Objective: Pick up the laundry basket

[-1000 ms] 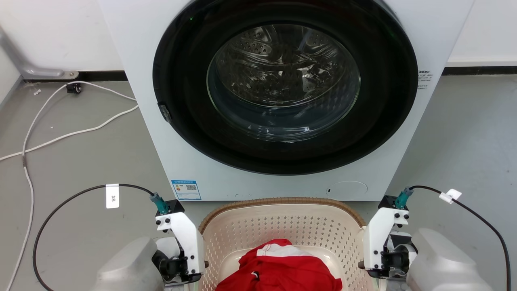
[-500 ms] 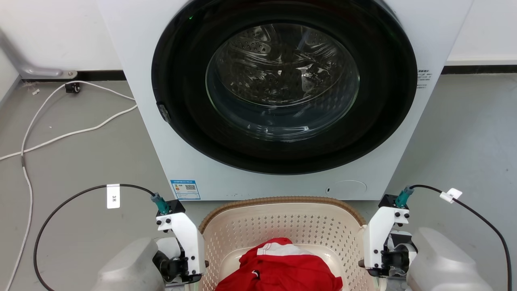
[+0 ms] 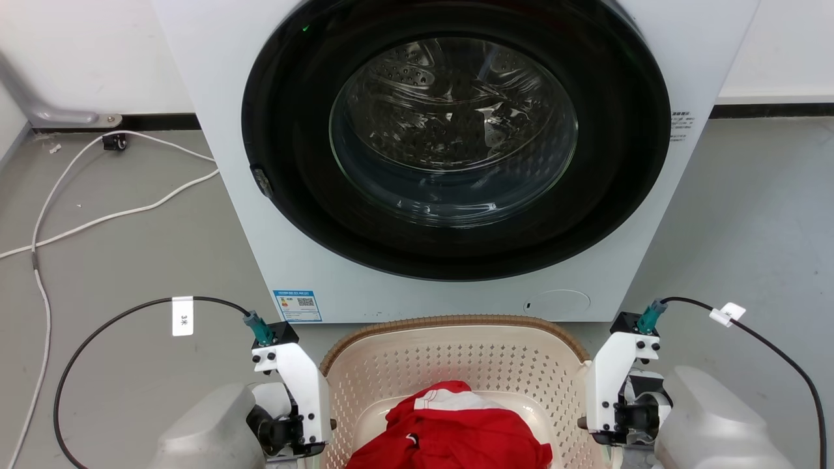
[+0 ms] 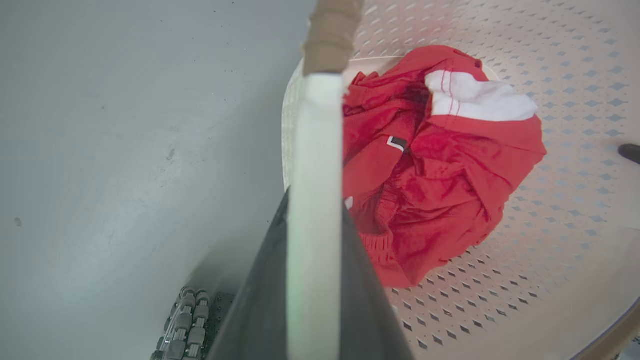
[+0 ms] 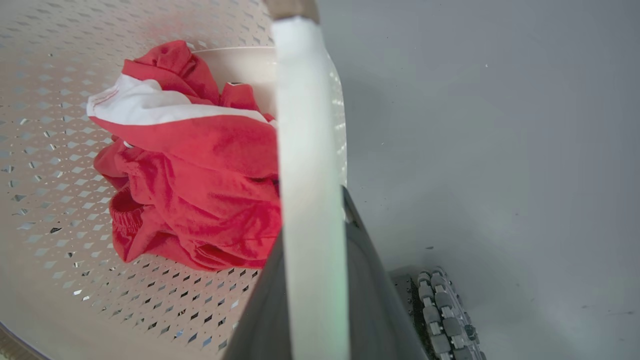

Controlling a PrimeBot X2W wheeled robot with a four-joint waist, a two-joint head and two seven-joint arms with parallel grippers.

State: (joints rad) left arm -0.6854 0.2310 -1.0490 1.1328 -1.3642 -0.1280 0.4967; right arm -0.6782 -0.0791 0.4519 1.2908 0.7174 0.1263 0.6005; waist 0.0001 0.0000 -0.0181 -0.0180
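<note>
The laundry basket (image 3: 456,362), cream with perforated walls and a brown woven rim, sits between my two arms just in front of the washing machine. A red and white garment (image 3: 449,433) lies in it. My left gripper (image 3: 324,426) is shut on the basket's white left handle (image 4: 315,165), with a dark finger (image 4: 260,310) on each side of the handle. My right gripper (image 3: 582,425) is shut on the white right handle (image 5: 305,130) in the same way. Whether the basket's bottom touches the floor is hidden.
The white washing machine (image 3: 215,150) with its closed round glass door (image 3: 454,130) stands close behind the basket. White cables (image 3: 98,218) trail over the grey floor at the left. Roller wheels of my base (image 4: 185,320) (image 5: 442,312) show under each handle.
The washing machine, floor and cables have drifted slightly left in the head picture, so the camera moved. Both grippers keep the same hold on the basket, and the basket's rim sits a touch higher in the picture.
</note>
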